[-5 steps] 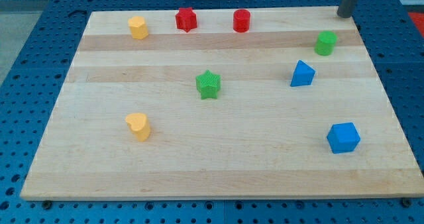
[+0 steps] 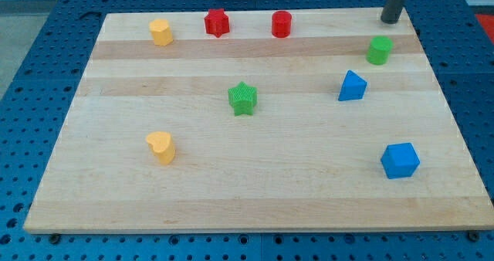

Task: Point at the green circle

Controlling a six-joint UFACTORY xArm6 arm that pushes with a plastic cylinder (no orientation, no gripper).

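The green circle [image 2: 378, 50] is a short green cylinder near the view's upper right on the wooden board [image 2: 247, 191]. My tip [image 2: 390, 19] is the lower end of a dark rod at the board's top right edge, just above and slightly right of the green circle, apart from it. A green star [image 2: 243, 98] sits near the board's middle.
A yellow block [image 2: 160, 32], a red star [image 2: 217, 22] and a red cylinder [image 2: 281, 24] line the top edge. A blue triangle [image 2: 352, 86] lies below the green circle. A blue cube [image 2: 400, 161] sits at lower right, a yellow heart [image 2: 161, 147] at lower left.
My tip has moved a little to the view's left along the top edge, closer to the green circle. No block has moved.
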